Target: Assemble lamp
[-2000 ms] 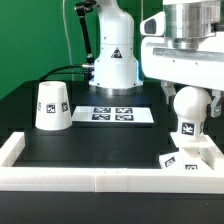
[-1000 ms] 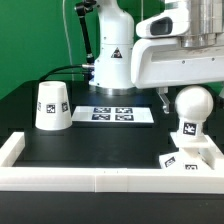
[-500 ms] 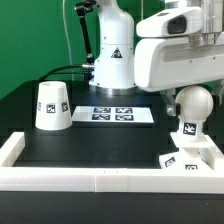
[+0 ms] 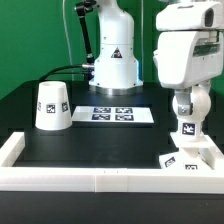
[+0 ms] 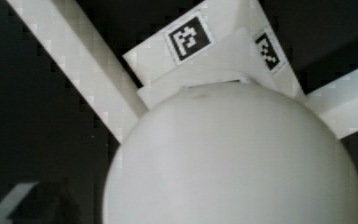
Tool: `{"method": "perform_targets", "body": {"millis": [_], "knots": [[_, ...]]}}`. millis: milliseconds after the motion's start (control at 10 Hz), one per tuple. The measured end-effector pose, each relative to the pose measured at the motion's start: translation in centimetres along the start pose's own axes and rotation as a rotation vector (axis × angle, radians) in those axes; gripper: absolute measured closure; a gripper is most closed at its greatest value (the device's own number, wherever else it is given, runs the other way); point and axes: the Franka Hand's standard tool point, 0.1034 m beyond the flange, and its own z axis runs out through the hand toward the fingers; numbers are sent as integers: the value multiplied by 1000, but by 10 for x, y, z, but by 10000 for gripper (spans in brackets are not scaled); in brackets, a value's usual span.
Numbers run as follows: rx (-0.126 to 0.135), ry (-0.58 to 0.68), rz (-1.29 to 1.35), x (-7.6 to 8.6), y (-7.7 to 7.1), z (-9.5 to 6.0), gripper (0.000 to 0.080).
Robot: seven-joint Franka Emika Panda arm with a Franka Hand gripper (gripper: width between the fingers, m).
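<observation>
While the smooth ball-headed bulb point(image 4: 190, 104) stands on the flat square base point(image 4: 200, 152), the tool point(image 4: 188, 89) does not grip it.

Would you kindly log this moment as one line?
white ball-headed bulb: upright on flat square white base; white tapered shade: apart; arm: over bulb

This is a robotics lab bench. A robot arm's base point(image 4: 113, 60), bearing what seems a warning triangle, stands at twelve o'clock in the exterior view, behind a black table point(image 4: 100, 150) fenced by a white rail point(image 4: 90, 178). The marker board point(image 4: 118, 115) lies near centre. The shade point(image 4: 51, 105) at nine o'clock carries square tags, and a plain green backdrop point(image 4: 35, 40) stands behind.
</observation>
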Motion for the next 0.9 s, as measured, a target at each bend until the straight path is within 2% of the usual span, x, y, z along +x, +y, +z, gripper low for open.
{"method": "perform_targets", "body": {"millis": [300, 700, 900], "knots": [[-17, -34, -176, -1, -1, 2, 101], [-2, -49, -181, -9, -4, 10, 101], [-3, -48, -172, -9, -5, 11, 101]]}}
